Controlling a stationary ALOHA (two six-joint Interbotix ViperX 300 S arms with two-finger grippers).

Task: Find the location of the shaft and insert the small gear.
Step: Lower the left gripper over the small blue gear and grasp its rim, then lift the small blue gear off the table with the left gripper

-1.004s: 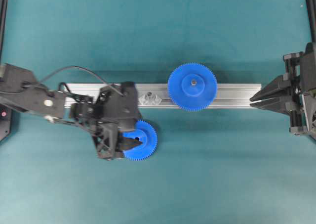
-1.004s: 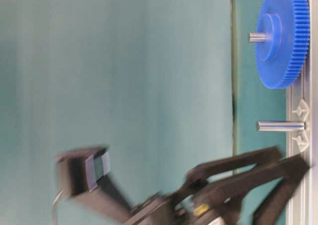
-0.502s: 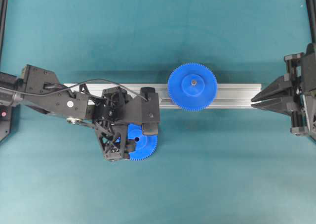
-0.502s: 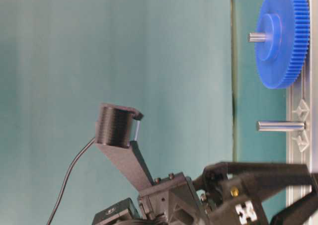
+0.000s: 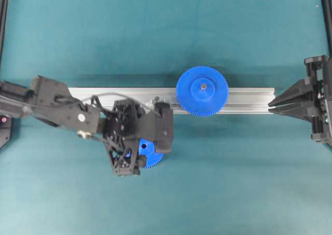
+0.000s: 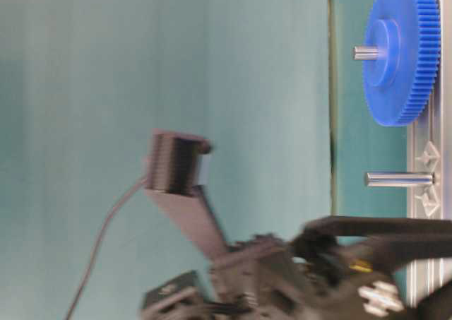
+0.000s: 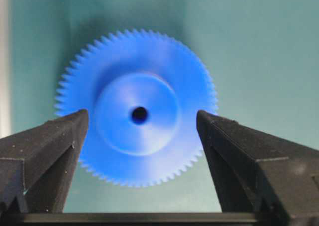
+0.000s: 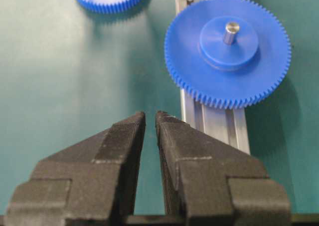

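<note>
The small gear (image 7: 124, 99) lies flat on the teal mat, hub and centre hole up. My left gripper (image 7: 140, 114) is open right over it, one finger on each side of the hub and neither closed on it. From overhead the left gripper (image 5: 141, 147) covers most of the small gear (image 5: 155, 156). The shaft (image 6: 399, 179) stands bare on the aluminium rail (image 5: 249, 101), just visible at the left gripper's upper edge in the overhead view. My right gripper (image 8: 149, 114) is shut and holds nothing, hovering at the rail's right end (image 5: 270, 104).
A larger blue gear (image 5: 202, 91) sits on its own pin (image 8: 231, 32) on the rail, to the right of the shaft. The left arm (image 6: 318, 270) is blurred at the bottom of the table-level view. Black frame posts stand at the far edges.
The left arm has turned and come down lower over the small gear, covering more of it. Its jaws stayed wide. The right gripper has drawn back slightly to the right.
</note>
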